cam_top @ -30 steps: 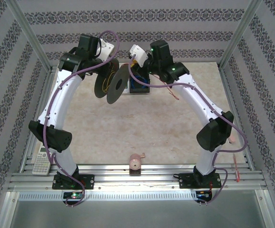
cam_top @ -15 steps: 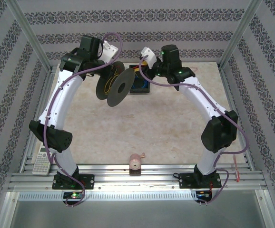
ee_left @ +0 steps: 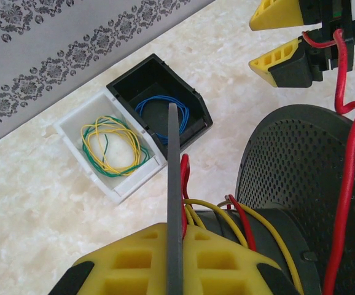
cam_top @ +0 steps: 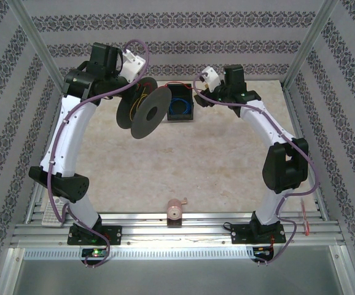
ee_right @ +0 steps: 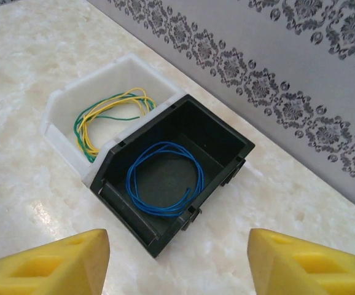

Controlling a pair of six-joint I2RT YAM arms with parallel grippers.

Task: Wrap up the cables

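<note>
From above, a black spool (cam_top: 145, 110) hangs over the far side of the bench (cam_top: 183, 166), just left of a black box (cam_top: 180, 103).

Left wrist: the left fingers (ee_left: 128, 261) clamp the edge of one spool disc. The red cable (ee_left: 348, 178) loops the hub beside yellow wire (ee_left: 205, 201), then climbs past the other disc to just behind the right fingers (ee_left: 279, 61).

Right wrist: the right fingers are spread wide, holding nothing, above the black box's blue wire (ee_right: 165, 178) and a white box (ee_right: 61, 104).

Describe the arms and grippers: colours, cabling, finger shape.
Left arm and right arm: white link shells, black joint housings, a purple cord running along each. Left gripper and right gripper: yellow fingers with rectangular cut-outs.
</note>
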